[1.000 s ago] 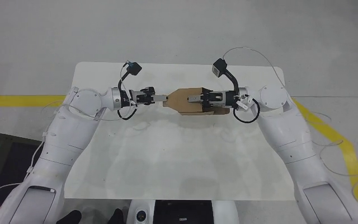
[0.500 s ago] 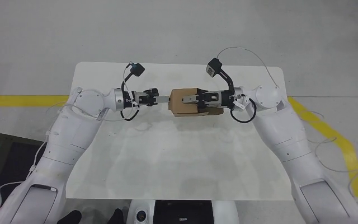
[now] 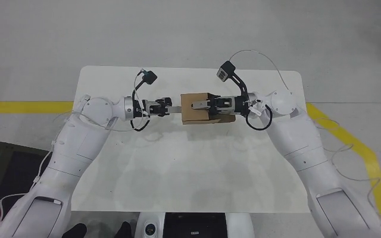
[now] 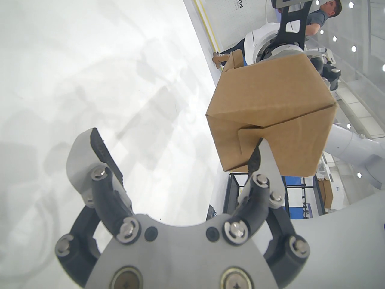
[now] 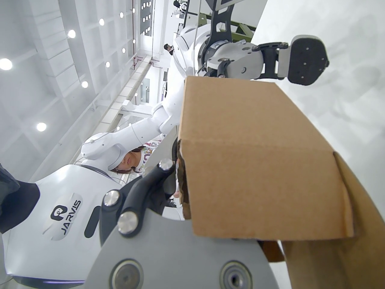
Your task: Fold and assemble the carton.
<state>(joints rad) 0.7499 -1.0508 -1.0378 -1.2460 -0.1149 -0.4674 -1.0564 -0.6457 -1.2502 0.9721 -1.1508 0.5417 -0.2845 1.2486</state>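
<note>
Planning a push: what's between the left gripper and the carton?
Nothing; in the left wrist view the open left gripper has one fingertip right at the end of the carton.

The carton [image 3: 196, 107] sits above the far middle of the counter [image 3: 190, 178], between the two arms. The right gripper [image 3: 201, 105] grips it from the right. The left gripper [image 3: 176, 109] is just to its left, with one finger touching the carton's end.

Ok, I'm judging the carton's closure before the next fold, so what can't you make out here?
Right tool: its far finger, in the right wrist view, hidden behind the carton.
Carton's inside and underside: top view, covered by its upper panel.
Left tool: whether its finger touches the end flap; the finger covers that spot.
Loose flap: right wrist view, cut off by the frame edge.
</note>
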